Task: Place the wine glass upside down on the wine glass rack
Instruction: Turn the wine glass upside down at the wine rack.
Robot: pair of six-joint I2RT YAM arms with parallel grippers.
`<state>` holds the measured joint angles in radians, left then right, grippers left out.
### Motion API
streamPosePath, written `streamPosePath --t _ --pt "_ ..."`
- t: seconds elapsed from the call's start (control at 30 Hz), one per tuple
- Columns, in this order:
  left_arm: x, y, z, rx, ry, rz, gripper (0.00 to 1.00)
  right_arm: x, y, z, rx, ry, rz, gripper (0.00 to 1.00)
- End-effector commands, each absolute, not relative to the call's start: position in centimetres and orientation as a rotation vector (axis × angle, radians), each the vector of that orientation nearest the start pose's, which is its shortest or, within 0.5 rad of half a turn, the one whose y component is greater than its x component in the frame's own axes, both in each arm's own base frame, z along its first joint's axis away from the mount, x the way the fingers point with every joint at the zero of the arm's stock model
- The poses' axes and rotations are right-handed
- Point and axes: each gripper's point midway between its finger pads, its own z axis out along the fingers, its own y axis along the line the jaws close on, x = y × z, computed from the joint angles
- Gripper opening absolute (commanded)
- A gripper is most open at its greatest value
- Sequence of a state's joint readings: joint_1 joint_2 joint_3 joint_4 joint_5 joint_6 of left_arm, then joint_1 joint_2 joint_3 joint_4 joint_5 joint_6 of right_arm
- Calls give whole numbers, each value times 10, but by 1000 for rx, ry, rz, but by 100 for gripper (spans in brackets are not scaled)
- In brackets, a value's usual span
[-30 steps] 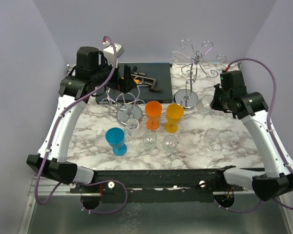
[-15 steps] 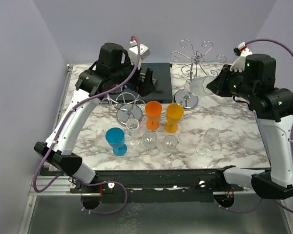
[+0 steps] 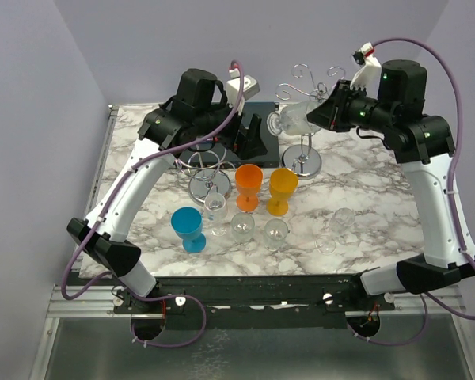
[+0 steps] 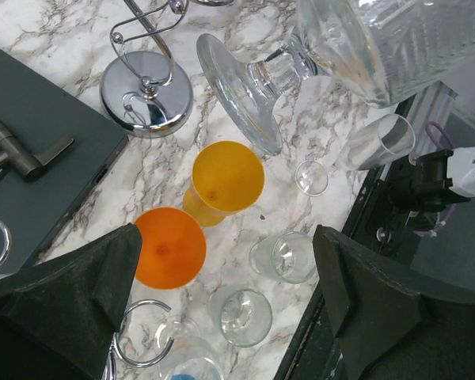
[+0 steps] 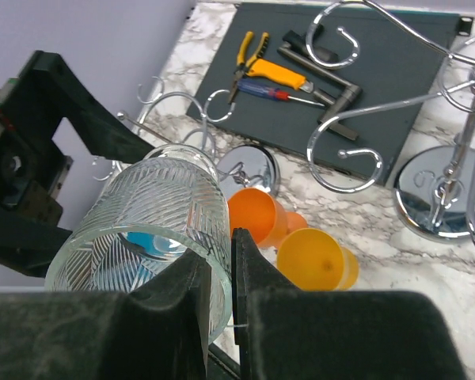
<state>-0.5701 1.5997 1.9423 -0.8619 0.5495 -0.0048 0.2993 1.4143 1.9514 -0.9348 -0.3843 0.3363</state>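
Stemware is standing in a loose row along the near part of the white marbled table (image 3: 372, 190): several small clear glasses (image 3: 242, 227), with a blue plastic goblet (image 3: 188, 228) sitting at their left end. Just behind them an orange plastic cup (image 3: 248, 186) and a yellow plastic cup (image 3: 283, 190) are standing side by side. Left of the orange one a chrome wire rack with ring-shaped holders (image 3: 208, 188) is resting on its round base. Farther right, a taller chrome wine glass rack with curled hooks (image 3: 302, 164) is rising from a mirrored disc foot. At the back a dark grey mat (image 5: 396, 87) is carrying hand tools (image 5: 273, 73), among them yellow-handled pliers.

The left end effector (image 3: 249, 134) is hovering over the mat's near edge, beside the ring rack, its fingers (image 4: 71, 301) spreading wide with nothing between them. The right end effector (image 5: 231, 269) is pinching the clear ribbed wine glass (image 5: 154, 218) by its rim, the glass wall sitting in the narrow gap between the two fingers. The wine glass is hanging in the air tipped on its side, foot pointing toward the left arm. It is sitting level with the tall rack's curled hooks and just left of its stem. It is not yet hanging on the rack, and whether it is brushing a hook is hard to tell from above.
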Motion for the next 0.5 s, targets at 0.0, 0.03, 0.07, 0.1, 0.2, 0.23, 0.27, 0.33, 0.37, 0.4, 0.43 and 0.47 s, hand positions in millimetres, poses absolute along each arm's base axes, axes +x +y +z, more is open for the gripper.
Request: streamPosePath --t 0.0,0.03,0.07,0.1,0.2,0.23,0.27,0.33,0.37,0.4,0.43,0.47 --pt "294 -308 385 903 1894 -984 97 311 199 466 -304 1847 928 1" --pt "296 -310 385 898 1893 -986 96 311 201 464 -306 1848 939 0" --pt "297 -310 386 893 1893 -986 94 311 202 462 -305 1850 948 0" --pt "298 -311 387 890 1891 -989 91 312 203 460 -306 1853 955 1" --pt "300 -313 391 893 1876 -999 86 313 207 457 -311 1853 982 1" --pt "300 -314 392 890 1872 -999 86 314 209 455 -314 1855 993 1" --pt "302 -314 393 885 1870 -995 85 313 210 454 -318 1855 1002 1" --pt "307 -315 392 874 1875 -985 85 314 212 453 -324 1856 1016 1" --pt "308 -315 391 870 1879 -980 84 314 213 453 -326 1855 1022 1" --pt "310 -315 389 868 1883 -976 83 313 213 453 -326 1852 1025 1" --pt "311 -316 387 869 1887 -976 81 313 214 454 -329 1848 1030 1" --pt "312 -317 385 870 1891 -973 79 312 214 454 -332 1846 1035 1"
